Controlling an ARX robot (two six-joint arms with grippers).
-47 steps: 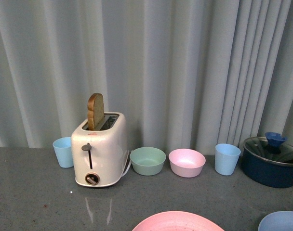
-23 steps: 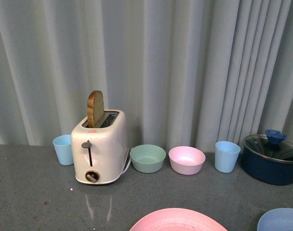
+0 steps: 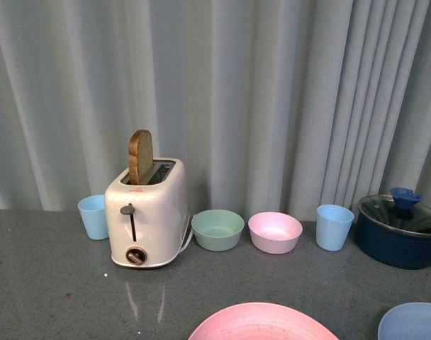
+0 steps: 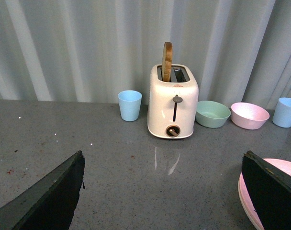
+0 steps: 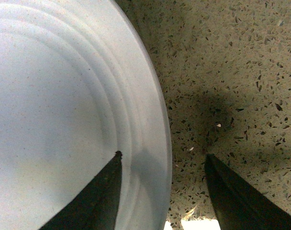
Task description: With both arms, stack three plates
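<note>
Near centre of grey speckled surface: round matte pink plate. Right of it: round matte light-blue plate. Black right hand, fingers spread, straddling its rim. Black left hand, fingers spread wide.

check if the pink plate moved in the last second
No. The pink plate keeps its gap to the toaster; the whole front view just slid up together.

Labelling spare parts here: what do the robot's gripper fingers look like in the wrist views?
The left gripper has two matte black wedge-shaped fingers tapering to points. The right gripper has the same black pointed fingers. No cables or markings show.
</note>
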